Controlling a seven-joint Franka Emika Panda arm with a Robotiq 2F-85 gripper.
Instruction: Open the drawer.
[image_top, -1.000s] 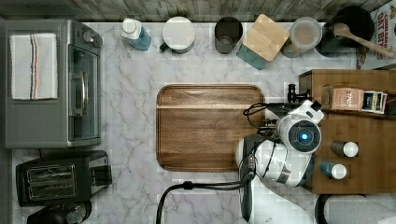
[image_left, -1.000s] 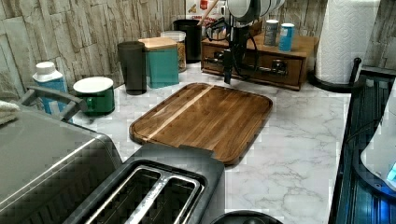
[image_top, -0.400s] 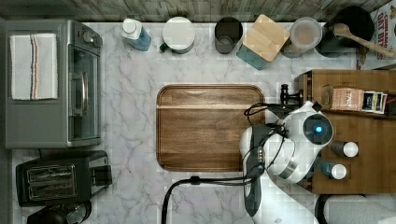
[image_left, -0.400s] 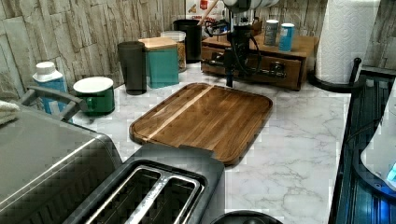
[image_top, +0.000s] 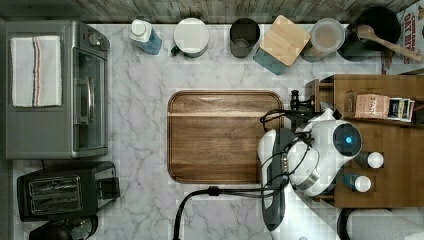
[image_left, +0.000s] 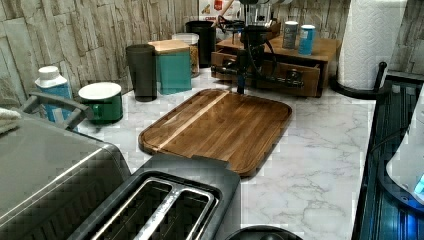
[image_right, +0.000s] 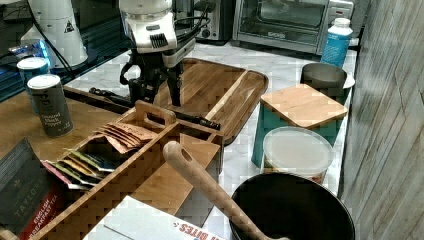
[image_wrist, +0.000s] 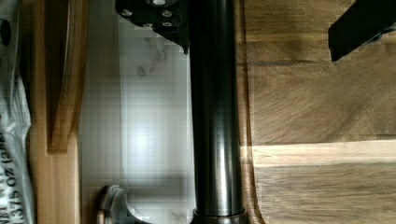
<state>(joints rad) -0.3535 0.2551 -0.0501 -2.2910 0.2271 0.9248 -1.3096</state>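
Now the drawer is being found at the bottom of a small wooden organizer, which is sitting on the marble table at the top view's right, just beside the cutting board. Its long black bar handle is being held out in front on two black mounts.

The claw is being held open around that bar, with one finger on each side and neither one pressed on it yet.

The drawer is probably going to slide stiffly, wood on wood, and it is likely light. The metal bar is hard and smooth, so it may be slipping if it is pinched weakly. A good place to take hold is being judged as the middle of the bar, between the mounts, so the drawer is pulled straight and is not jammed. The light organizer may be dragged along too.
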